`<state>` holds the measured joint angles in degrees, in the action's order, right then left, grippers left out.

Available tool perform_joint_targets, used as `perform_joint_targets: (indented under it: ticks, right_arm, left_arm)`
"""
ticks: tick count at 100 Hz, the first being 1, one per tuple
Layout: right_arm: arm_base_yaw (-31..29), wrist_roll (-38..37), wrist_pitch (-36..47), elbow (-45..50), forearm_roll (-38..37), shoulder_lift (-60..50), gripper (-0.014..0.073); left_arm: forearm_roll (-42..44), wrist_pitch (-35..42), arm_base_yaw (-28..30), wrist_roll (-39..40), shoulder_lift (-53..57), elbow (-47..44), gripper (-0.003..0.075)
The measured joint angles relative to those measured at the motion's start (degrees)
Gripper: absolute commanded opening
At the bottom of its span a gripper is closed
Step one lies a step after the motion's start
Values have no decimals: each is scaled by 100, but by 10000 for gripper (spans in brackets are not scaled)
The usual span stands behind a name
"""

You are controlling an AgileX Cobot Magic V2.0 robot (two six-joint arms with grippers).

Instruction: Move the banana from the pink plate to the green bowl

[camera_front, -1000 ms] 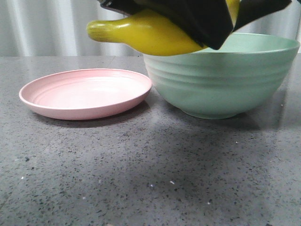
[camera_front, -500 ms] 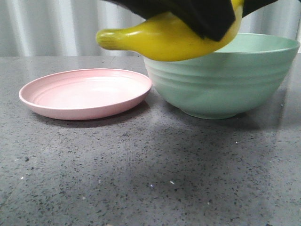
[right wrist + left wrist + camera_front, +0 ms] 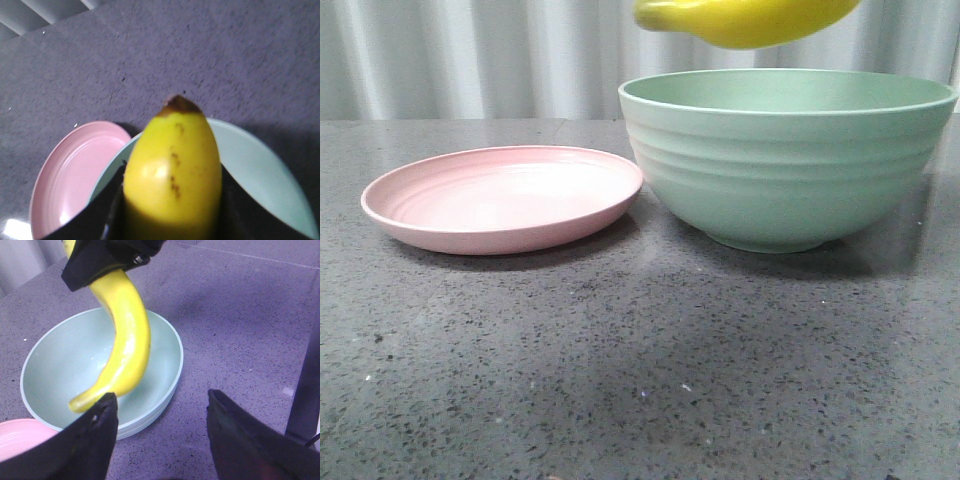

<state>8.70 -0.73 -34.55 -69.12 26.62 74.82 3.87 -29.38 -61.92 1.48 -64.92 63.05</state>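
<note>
Nearest me in the front view is bare speckled grey worktop (image 3: 620,370), and behind it the pink plate (image 3: 505,197) sits flat on the left with nothing on it, its faint rings and low rim catching the light. Just beside it on the right stands the green bowl (image 3: 785,155), pale mint, ridged outside and much taller than the plate; their rims look very close, though I cannot tell whether they touch. Above the bowl hangs the banana (image 3: 748,18), glossy bright yellow, clear of the rim and cut off by the top of the front view. From my left wrist camera I see its smooth curve over the bowl's hollow, the greenish end lowest, and the right claw (image 3: 102,257) pinching its upper part between black fingers. My right wrist camera shows the dark brown tip and a few small brown flecks on the skin. The left claw (image 3: 160,422) is spread wide and holds nothing, off to the side of the bowl.
</note>
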Motion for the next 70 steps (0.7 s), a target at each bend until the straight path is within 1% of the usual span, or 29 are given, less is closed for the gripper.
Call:
perform_joint_targets:
  ticks: [16,25,32,35,40,45,50,54,70]
  right_arm:
    - [-11,73,244,-10,-174,280,94]
    - [-11,73,294,-10,-240,504,113]
    - [-11,73,317,-10,-279,648,173]
    - [-11,73,317,-10,-288,695,212]
    - [-11,73,317,-10,-302,769,307]
    - [-11,73,330,-10,-302,801,384]
    - [-11,73,338,-10,-302,816,433]
    - [-11,73,351,-10,-313,816,446]
    - [-11,73,455,-30,-313,816,440]
  left_arm:
    - [0,-28,0,0,9,0,368]
    - [0,-28,0,0,9,0,368]
    - [0,-28,0,0,9,0,368]
    - [0,-28,0,0,9,0,368]
    - [0,-32,0,0,9,0,368]
    - [0,-32,0,0,9,0,368]
    - [0,-32,0,0,9,0,368]
    - [0,-32,0,0,9,0,368]
    - [0,-32,0,0,9,0,367]
